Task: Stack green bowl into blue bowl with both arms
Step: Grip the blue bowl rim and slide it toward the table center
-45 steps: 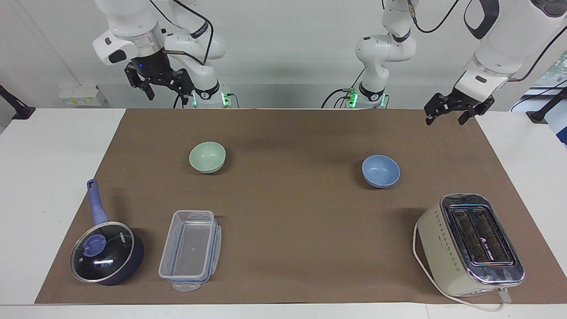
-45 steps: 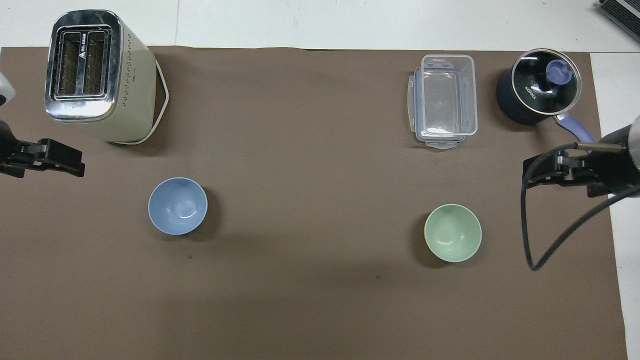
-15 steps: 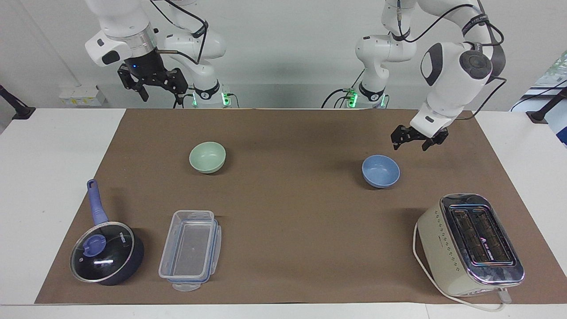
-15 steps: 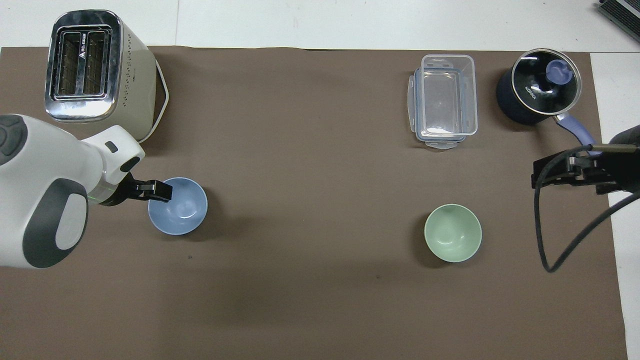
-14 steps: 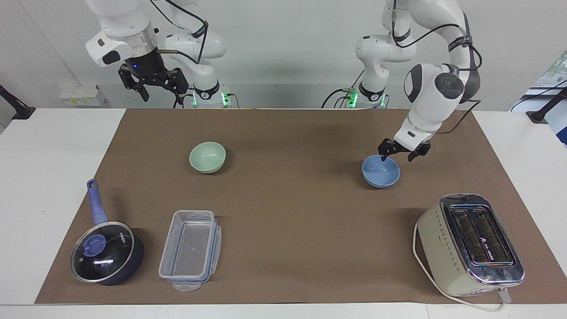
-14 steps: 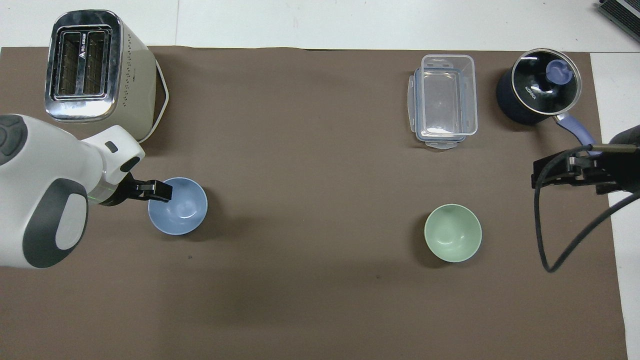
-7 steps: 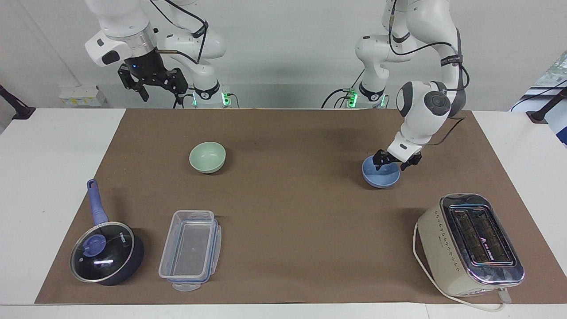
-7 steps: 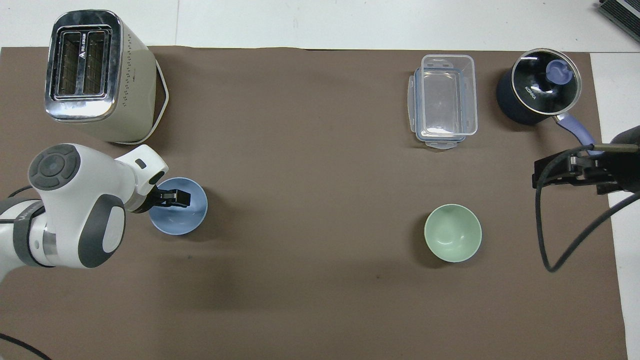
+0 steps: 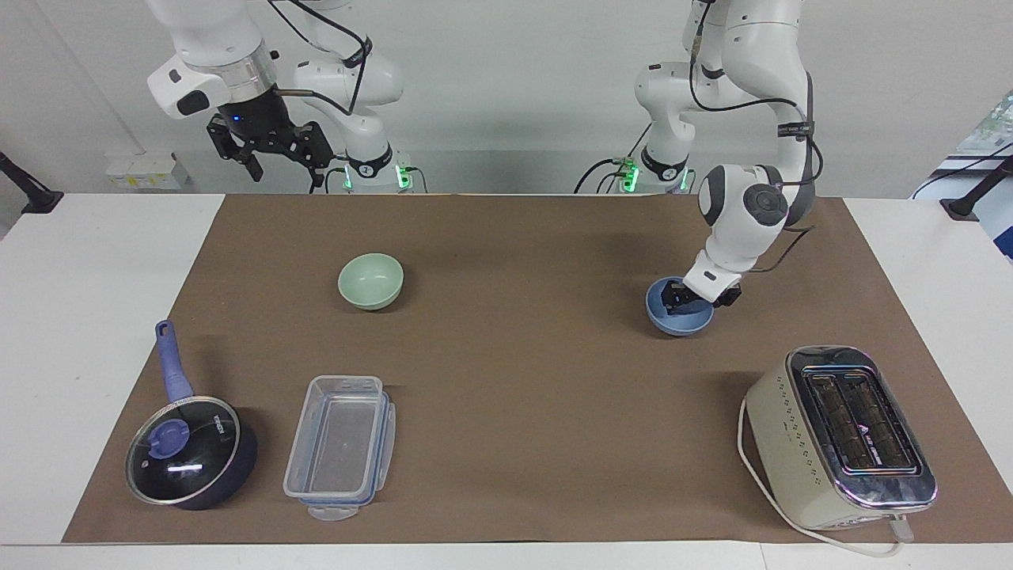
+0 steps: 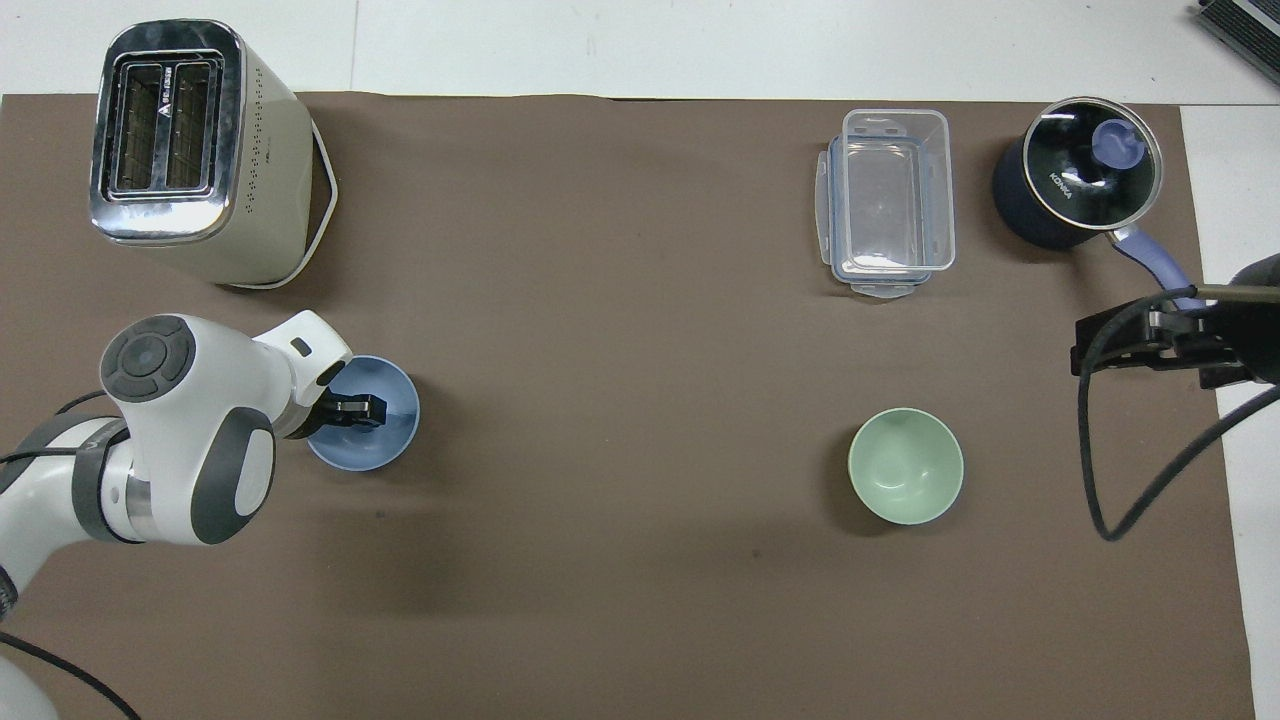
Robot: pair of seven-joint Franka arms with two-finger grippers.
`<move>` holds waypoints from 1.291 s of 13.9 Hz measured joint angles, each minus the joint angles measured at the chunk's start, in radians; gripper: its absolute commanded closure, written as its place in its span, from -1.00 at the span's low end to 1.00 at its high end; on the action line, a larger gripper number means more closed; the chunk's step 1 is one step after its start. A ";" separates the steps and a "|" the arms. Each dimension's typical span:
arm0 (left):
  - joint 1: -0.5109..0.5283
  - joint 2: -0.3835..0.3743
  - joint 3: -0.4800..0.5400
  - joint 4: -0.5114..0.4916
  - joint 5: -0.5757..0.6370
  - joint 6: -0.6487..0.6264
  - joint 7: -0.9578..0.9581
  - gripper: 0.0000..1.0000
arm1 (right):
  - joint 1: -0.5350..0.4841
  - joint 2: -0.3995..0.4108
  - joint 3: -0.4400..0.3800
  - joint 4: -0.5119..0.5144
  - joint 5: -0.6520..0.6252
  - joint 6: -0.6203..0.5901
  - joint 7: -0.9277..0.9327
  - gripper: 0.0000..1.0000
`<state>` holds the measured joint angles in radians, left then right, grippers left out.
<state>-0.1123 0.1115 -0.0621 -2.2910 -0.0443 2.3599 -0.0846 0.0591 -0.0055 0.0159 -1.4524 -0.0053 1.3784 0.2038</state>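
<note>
I have the left claw [image 9: 698, 302] down at the blue bowl [image 9: 677, 318], on the rim that lies toward the left arm's end of the desk [image 9: 95, 261]. One finger [image 10: 356, 409] reaches inside the bowl and the other sits outside the wall, so the rim is between them. They are still wide apart, and do not press the wall yet. The bowl sits flat on the brown mat [image 9: 514, 380].

My right claw [image 9: 267, 149] hangs high over the mat's end on the right arm's side, and waits there. Its fingers are spread apart and hold nothing.

The green bowl [image 9: 370, 280] rests on the mat below the right claw and a little nearer the robots, well apart from the left claw and the blue bowl. It stands upright with its mouth up.

Farther from the robots than the left claw, the toaster [image 9: 840, 437] stands near the mat's corner, slots up, with its white cord [image 9: 764, 491] looped round its base. Farther out from the robots than the green bowl are the clear box [image 9: 341, 444] and, beside it toward the desk's end, the saucepan [image 9: 190, 453] with its glass lid on and its handle pointing toward the robots.
</note>
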 measured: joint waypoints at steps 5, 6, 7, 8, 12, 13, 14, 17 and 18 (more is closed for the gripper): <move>-0.003 -0.007 0.005 -0.015 0.000 0.026 0.001 1.00 | 0.000 0.000 -0.001 0.000 0.000 0.000 0.000 -1.00; -0.003 -0.010 0.005 -0.014 0.000 0.028 0.001 1.00 | 0.000 0.000 -0.001 0.000 0.000 0.000 0.000 -1.00; -0.003 -0.012 0.005 -0.013 0.000 0.028 0.001 1.00 | 0.000 0.000 -0.001 0.000 0.000 0.000 0.000 -1.00; -0.003 -0.017 0.006 -0.010 0.000 0.026 0.002 1.00 | 0.000 0.000 -0.001 0.000 0.000 0.000 0.000 -1.00; -0.004 -0.035 0.001 0.034 -0.008 -0.034 0.003 1.00 | 0.000 0.000 -0.001 0.000 0.000 0.000 0.000 -1.00; -0.004 -0.035 0.000 0.051 -0.011 -0.057 0.003 1.00 | 0.000 0.000 -0.001 0.000 0.000 0.000 0.000 -1.00; -0.004 -0.036 0.001 0.071 -0.013 -0.084 0.003 1.00 | 0.000 0.000 -0.001 0.000 0.000 0.000 0.000 -1.00; -0.004 -0.056 0.001 0.154 -0.014 -0.200 0.003 1.00 | 0.000 0.000 -0.001 0.000 0.000 0.000 0.000 -1.00; -0.004 -0.064 0.001 0.190 -0.015 -0.249 0.003 1.00 | -0.001 0.000 -0.001 0.000 0.000 0.000 0.000 -1.00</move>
<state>-0.1166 0.0470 -0.0615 -2.1010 -0.0591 2.1106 -0.0820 0.0584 -0.0055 0.0146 -1.4524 -0.0053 1.3784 0.2037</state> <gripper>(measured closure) 0.899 0.000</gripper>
